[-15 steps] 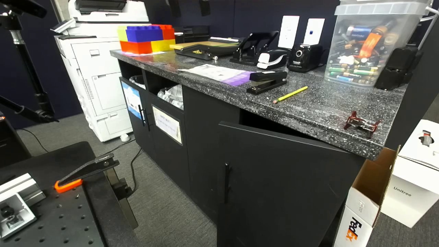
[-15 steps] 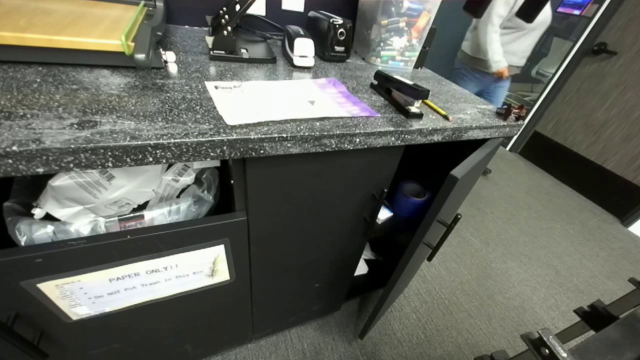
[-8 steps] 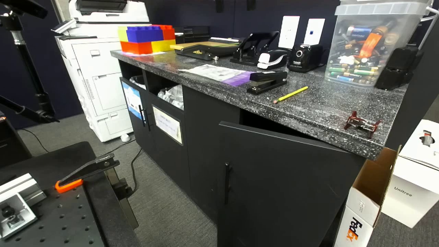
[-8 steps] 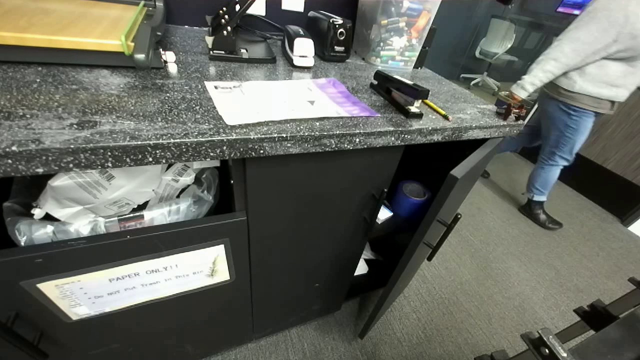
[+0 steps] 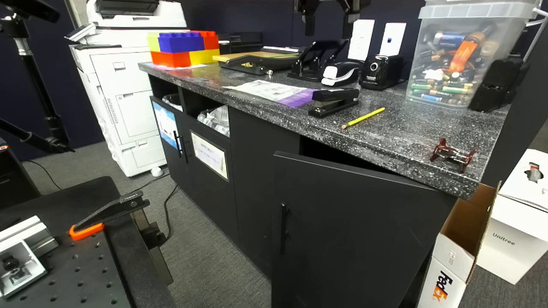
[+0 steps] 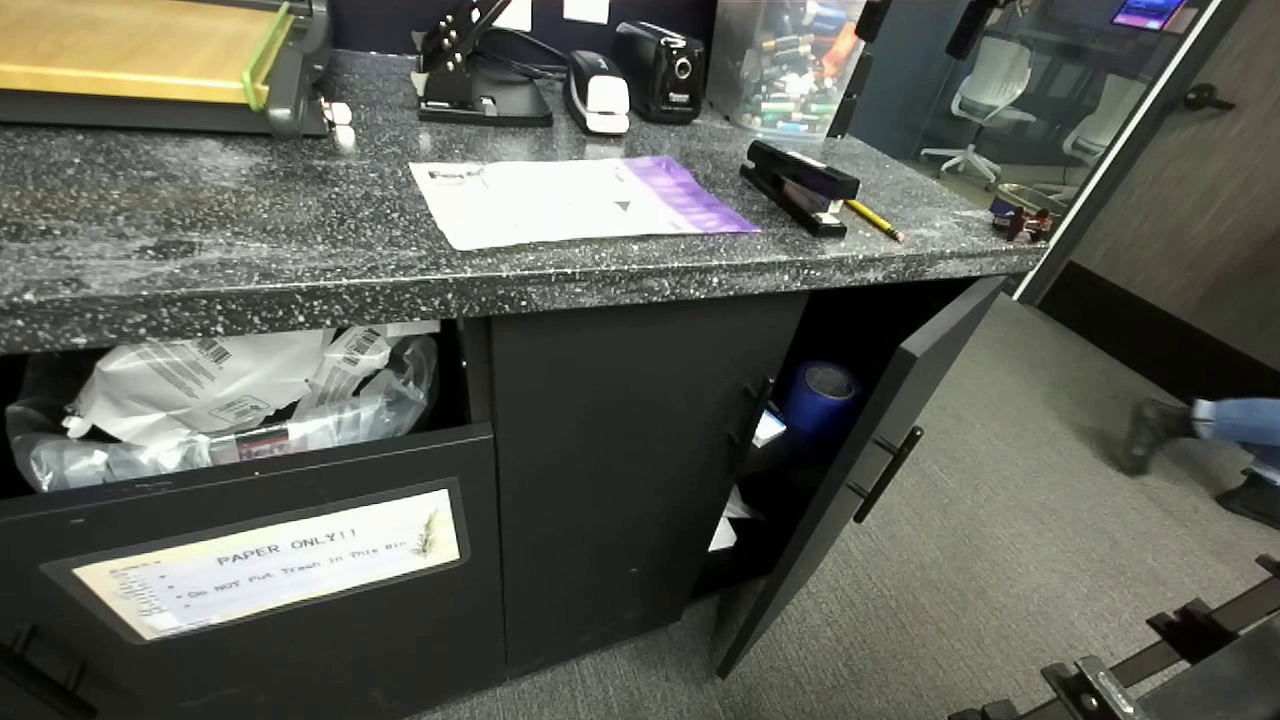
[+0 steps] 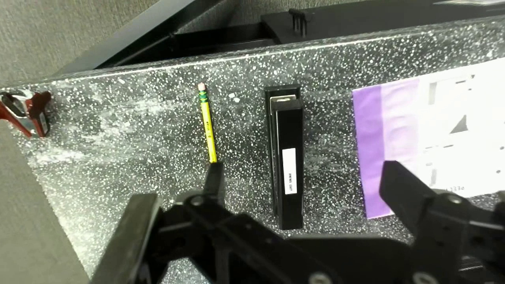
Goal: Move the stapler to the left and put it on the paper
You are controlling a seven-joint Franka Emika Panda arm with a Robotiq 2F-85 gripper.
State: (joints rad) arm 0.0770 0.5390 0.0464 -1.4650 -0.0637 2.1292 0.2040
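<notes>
Stapler (image 7: 287, 156), black; lies on the counter (image 7: 110, 157) between pencil (image 7: 208, 126) and paper (image 6: 570, 203), apart from both. Hazards, to my eye: a skewed descent could catch the pencil; an off-centre pinch could make it tip. Gripper (image 5: 328, 34): hanging above, jaws spread wide, holding and touching nothing.

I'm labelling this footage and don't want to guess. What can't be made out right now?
Pencil, wrist view: far end hidden behind the hand.
Paper, wrist view: cut off by the right edge.
Label on the stapler, wrist view: print too small to read reliably.
Person, in an exterior view: right edge cuts off all but lower legs and feet.
</notes>
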